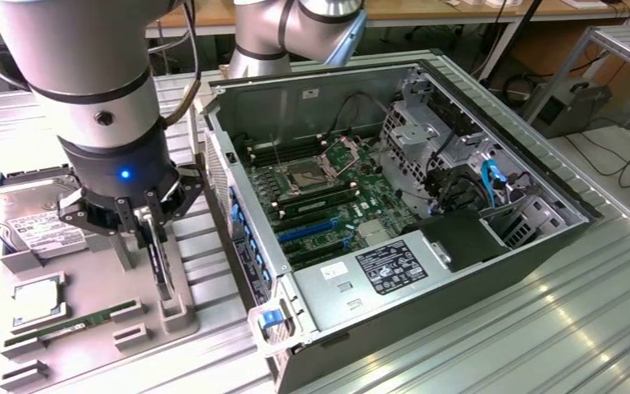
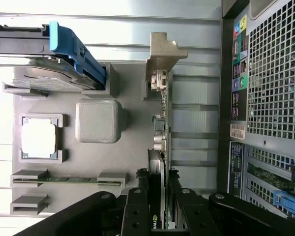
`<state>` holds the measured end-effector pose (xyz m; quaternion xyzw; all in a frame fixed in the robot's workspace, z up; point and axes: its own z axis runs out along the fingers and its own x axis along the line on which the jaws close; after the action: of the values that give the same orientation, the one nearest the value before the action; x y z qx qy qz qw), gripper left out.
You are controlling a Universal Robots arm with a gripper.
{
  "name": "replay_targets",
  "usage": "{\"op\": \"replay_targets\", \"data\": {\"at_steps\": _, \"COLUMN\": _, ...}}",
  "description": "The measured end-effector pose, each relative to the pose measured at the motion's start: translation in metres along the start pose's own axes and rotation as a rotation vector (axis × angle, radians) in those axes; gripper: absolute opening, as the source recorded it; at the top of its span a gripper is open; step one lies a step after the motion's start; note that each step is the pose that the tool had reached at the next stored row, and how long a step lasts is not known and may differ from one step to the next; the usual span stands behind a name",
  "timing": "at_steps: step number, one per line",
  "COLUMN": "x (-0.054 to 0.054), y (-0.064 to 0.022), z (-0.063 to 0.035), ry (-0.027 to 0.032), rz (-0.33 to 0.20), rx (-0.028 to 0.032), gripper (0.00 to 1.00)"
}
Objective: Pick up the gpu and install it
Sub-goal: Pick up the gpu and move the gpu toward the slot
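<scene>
tool is clamped on the gpu, card on edge straight below it, long axis alongside the pc case

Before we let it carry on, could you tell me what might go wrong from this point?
The claw clamps the gpu, which stands on edge, so it may tilt or slip in the grip. Its bracket could catch the holder if lifted crooked. The case wall stands close beside and could be struck.
</scene>
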<state>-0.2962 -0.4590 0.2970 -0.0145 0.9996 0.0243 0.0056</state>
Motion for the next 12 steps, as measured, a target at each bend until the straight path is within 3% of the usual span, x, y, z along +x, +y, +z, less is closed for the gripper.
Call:
{"op": "replay_targets", "data": {"at_steps": 4, "x": -0.002, "y": -0.001, "z": -0.0128, "ry": -0.0001, "rz": 0.0, "rx": -0.0002, "gripper": 0.26}}
{"op": "replay_targets", "data": {"at_steps": 12, "x": -0.012, "y": -0.0086, "z": -0.0541, "ry": 0.0018, "rz": 0.0, "rx": -0.0045, "gripper": 0.26}}
